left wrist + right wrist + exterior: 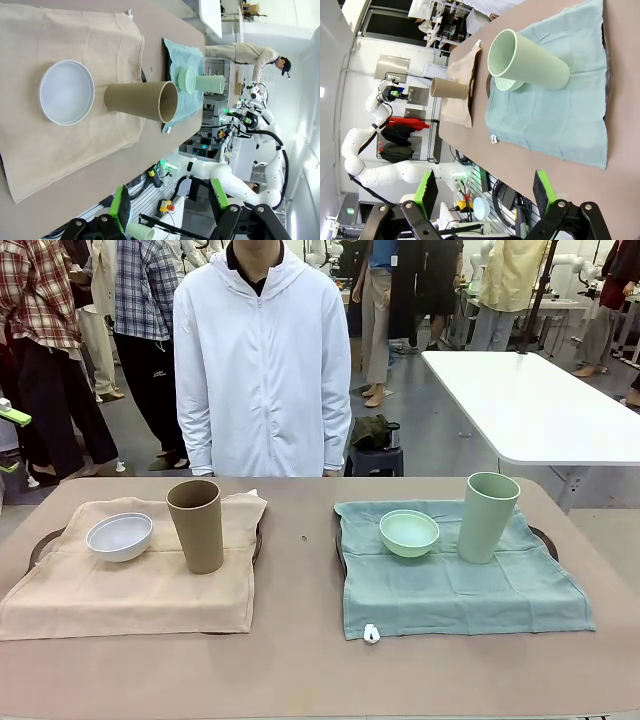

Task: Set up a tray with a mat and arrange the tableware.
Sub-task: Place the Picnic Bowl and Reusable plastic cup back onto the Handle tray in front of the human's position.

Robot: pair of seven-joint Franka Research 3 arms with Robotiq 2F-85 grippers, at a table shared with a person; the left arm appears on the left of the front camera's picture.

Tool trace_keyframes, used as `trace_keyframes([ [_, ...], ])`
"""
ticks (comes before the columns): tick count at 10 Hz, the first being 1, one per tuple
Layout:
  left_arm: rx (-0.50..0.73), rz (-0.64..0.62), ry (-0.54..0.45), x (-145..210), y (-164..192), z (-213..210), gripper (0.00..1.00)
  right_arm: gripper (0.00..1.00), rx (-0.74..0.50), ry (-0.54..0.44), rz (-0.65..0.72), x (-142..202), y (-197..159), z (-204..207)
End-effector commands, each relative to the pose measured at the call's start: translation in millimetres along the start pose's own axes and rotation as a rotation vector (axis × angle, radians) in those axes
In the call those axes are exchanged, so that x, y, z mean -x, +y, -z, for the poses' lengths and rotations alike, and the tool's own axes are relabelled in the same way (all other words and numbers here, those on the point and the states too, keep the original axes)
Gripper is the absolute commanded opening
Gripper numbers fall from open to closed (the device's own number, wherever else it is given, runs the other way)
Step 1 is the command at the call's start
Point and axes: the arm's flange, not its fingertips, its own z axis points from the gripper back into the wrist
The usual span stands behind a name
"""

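Brown table (300,670): person (262,360) behind, nothing blocking; L gripper (169,204), R gripper (485,192) both agape, empty.

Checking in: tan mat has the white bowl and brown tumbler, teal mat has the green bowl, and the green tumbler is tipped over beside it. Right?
Not quite. The green tumbler stands upright on the teal mat, beside the green bowl, as the front view shows. The rest is right.

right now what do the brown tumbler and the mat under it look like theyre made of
The tan-brown tumbler looks like matte plastic or a fibre composite: smooth, dull walls with no glare; which one is open. The beige mat under it looks like woven cloth, with soft folds and a limp, wrinkled edge.
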Motion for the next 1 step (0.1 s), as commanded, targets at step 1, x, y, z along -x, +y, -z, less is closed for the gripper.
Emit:
trace_keyframes([
  [1, 0.003, -0.018, -0.014, -1.0, -1.4, -0.7, 0.84, 1.00, -0.015, -0.006, -0.010, -0.8, -0.1, -0.3],
])
